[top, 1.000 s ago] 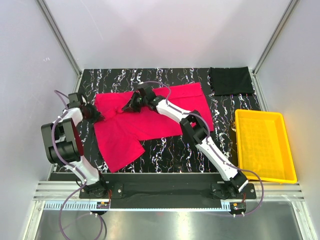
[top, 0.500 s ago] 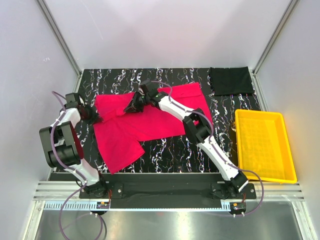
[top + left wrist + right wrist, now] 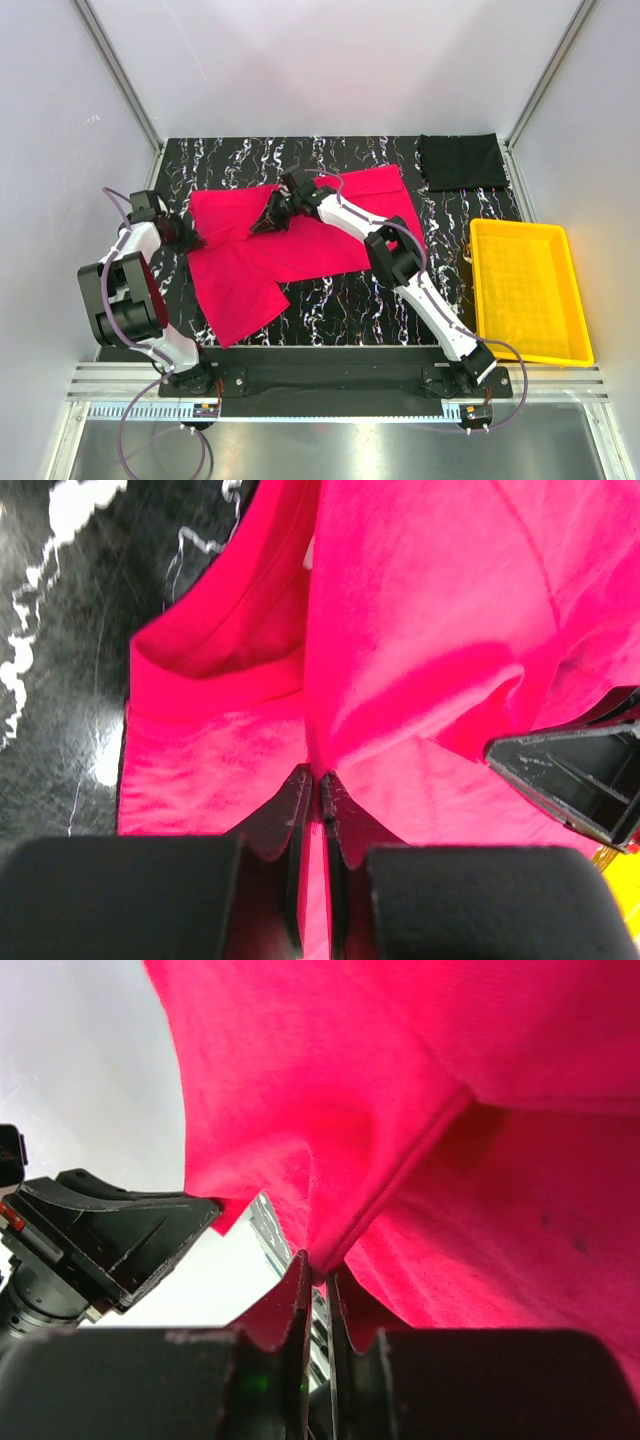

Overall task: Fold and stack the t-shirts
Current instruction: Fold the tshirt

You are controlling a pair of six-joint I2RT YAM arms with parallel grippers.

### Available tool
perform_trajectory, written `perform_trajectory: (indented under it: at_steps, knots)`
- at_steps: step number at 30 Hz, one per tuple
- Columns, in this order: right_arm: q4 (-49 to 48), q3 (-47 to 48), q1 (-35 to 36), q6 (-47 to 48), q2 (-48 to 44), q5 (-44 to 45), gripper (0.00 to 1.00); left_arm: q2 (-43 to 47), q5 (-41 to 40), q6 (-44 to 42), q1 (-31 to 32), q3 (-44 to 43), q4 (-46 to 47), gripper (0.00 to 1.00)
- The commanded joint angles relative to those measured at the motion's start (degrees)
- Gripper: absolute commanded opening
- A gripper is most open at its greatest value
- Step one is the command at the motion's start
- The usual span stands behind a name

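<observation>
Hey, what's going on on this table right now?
Two robot arms are working on the red shirt, which lies partly spread on the table. The left end effector pinches its left edge and the right end effector pinches cloth nearer its middle, both shut. The black shirt sits folded at the far right corner, beyond the tray.

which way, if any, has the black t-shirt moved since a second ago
No. The black t-shirt still lies flat just beyond the far rim of the yellow tray, with the same gap between them as before.
</observation>
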State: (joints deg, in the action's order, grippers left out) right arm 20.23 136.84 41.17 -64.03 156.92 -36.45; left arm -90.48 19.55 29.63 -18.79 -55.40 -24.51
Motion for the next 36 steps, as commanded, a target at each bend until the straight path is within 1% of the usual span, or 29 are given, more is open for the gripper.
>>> perform_trajectory:
  at_steps: [1, 3, 4, 8, 12, 14, 19, 25, 28, 29, 32, 34, 35, 36]
  knots:
    - [-0.3, -0.3, 0.1, 0.0, -4.7, -2.0, 0.11, 2.4, 2.2, -1.1, -0.4, 1.0, 0.2, 0.11]
    - [-0.2, -0.3, 0.1, 0.6, -4.8, -2.6, 0.04, 3.2, 2.2, -1.3, -0.4, 1.4, 0.0, 0.10]
    - [0.1, -2.3, 0.1, 1.1, -5.9, -2.3, 0.00, 4.2, 1.9, -1.2, -0.4, 2.1, 0.1, 0.06]
    - [0.2, -6.3, 0.0, 2.0, -8.2, -2.9, 0.00, 4.9, 1.6, -1.2, -0.3, 2.7, -1.1, 0.05]
    - [1.2, -9.1, -0.1, 3.8, -9.5, -4.0, 0.00, 6.2, 0.3, -1.3, -0.4, 3.4, -2.2, 0.08]
    - [1.5, -8.9, -0.1, 4.6, -8.9, -5.1, 0.02, 5.8, 0.0, -1.5, -0.3, 3.0, -2.3, 0.09]
    - [5.2, -5.8, -0.3, 7.9, -7.3, -6.4, 0.04, 3.5, 0.1, -2.4, -0.5, 1.4, -3.5, 0.09]
    - [6.2, -5.5, -1.8, 8.7, -7.4, -7.6, 0.04, 5.9, -0.7, -3.3, -0.5, 2.0, -5.3, 0.09]
    - [6.6, -5.3, -2.1, 8.7, -7.6, -8.7, 0.07, 7.3, -0.2, -3.3, -0.5, 2.7, -5.8, 0.10]
    - [6.7, -5.6, -2.1, 8.8, -7.9, -8.8, 0.09, 7.4, -0.3, -3.3, -0.5, 2.9, -6.0, 0.11]
    - [7.0, -7.2, -2.1, 9.5, -8.6, -9.3, 0.11, 7.1, -0.3, -3.6, -0.6, 3.3, -7.4, 0.12]
    - [7.5, -8.2, -2.1, 10.2, -9.0, -10.0, 0.17, 7.5, -1.3, -3.9, -0.7, 3.7, -8.4, 0.14]
    - [7.9, -8.4, -2.1, 10.3, -9.4, -10.3, 0.20, 7.7, -2.0, -4.0, -0.9, 3.7, -8.9, 0.17]
    - [8.9, -8.6, -2.1, 11.4, -9.8, -10.5, 0.27, 8.6, -3.5, -4.1, -1.1, 3.5, -9.2, 0.30]
